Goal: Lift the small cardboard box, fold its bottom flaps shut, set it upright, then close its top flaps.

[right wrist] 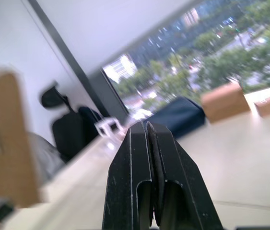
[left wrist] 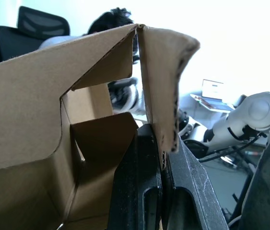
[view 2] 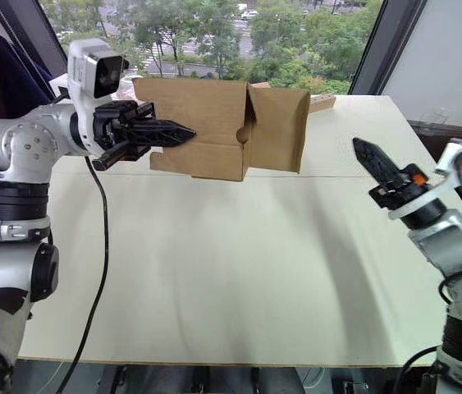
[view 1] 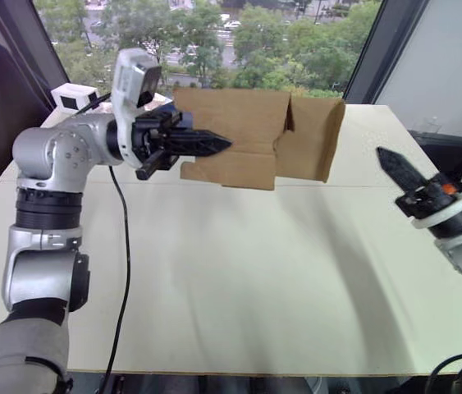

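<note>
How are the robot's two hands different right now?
The left end effector is shut on a panel of the small cardboard box, holding it in the air above the table; the right end effector is shut on nothing. The left reaches across toward the box; the right hangs apart from it. Both have two black fingers.

Left arm raised and bent, its hand [view 1: 214, 146] pinched tight on a cardboard flap [left wrist: 161, 91] — right hand [view 2: 368, 158] hangs free at the side, fingers pressed together, pointing forward.
</note>
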Robot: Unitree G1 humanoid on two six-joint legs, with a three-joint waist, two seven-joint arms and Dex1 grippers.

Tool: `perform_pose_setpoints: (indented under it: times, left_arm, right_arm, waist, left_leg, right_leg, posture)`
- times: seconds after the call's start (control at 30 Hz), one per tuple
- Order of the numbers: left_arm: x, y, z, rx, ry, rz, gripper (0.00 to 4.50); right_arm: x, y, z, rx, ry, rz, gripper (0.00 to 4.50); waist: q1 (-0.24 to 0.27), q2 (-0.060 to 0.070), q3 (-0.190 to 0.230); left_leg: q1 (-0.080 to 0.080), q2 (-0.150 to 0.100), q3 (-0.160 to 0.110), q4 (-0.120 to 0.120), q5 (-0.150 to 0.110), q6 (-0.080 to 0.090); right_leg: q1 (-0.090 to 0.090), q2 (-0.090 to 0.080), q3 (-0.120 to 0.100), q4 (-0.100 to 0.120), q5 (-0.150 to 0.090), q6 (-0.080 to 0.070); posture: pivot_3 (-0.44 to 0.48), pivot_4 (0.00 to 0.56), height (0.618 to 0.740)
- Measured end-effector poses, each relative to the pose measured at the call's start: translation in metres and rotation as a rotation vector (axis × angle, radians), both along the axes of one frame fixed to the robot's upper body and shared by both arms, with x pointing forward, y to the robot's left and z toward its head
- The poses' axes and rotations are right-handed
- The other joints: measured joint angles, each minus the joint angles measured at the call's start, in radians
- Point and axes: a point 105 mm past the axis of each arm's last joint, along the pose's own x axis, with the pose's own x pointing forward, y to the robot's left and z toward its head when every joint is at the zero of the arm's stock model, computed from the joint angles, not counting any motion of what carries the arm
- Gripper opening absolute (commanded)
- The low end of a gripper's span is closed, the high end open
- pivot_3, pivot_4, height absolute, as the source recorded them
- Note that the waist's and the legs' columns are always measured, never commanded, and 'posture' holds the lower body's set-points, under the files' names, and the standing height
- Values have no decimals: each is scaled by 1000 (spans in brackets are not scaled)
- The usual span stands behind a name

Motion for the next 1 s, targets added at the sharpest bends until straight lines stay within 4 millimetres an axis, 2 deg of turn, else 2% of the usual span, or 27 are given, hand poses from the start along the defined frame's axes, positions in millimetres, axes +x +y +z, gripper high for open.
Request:
perform_pose_setpoints:
  times: [0.07,0.2,0.37,0.5,0.67,0.93,1.0]
  left_arm:
    - [0,0,0,0,0,-1,0]
    - [1,0,-1,2,1,10,0]
    - [2,0,-1,2,4,22,0]
    - [7,2,-3,-6,25,35,0]
    - [13,5,-6,-14,42,58,0]
    - [15,3,-7,-23,53,53,0]
    - [15,3,-7,-24,52,51,0]
  right_arm:
    - [4,16,3,-24,-22,40,48]
    - [6,35,-1,-35,-21,97,48]
    - [-3,56,4,-31,-39,182,48]
    - [-25,77,18,35,-77,310,48]
    - [-37,84,23,114,-71,364,48]
    - [-41,91,24,181,-66,374,48]
    - [-40,91,25,196,-72,371,543]
  waist:
    - [6,0,0]
    - [13,0,0]
    - [11,0,0]
    - [8,0,0]
    - [9,0,0]
    - [9,0,0]
    - [9,0,0]
  left_leg:
    - [0,0,-1,0,0,0]
    - [-1,-1,-1,0,0,0]
    - [-1,-1,-1,1,0,0]
    - [-1,0,-1,1,0,0]
    - [-1,-1,-1,1,0,0]
    - [-1,-1,-1,1,0,0]
    - [-1,-1,-1,1,0,0]
  right_leg:
    - [0,1,0,0,0,0]
    - [0,-1,0,-1,0,0]
    - [1,-2,0,-1,0,0]
    - [0,-1,0,-1,0,0]
    - [0,-1,0,-1,0,0]
    - [0,-1,0,-1,0,0]
    - [0,-1,0,-1,0,0]
  posture:
    - [0,150,740]
    - [0,150,740]
    - [0,150,740]
    - [0,150,740]
    - [0,150,740]
    - [0,150,740]
    - [0,150,740]
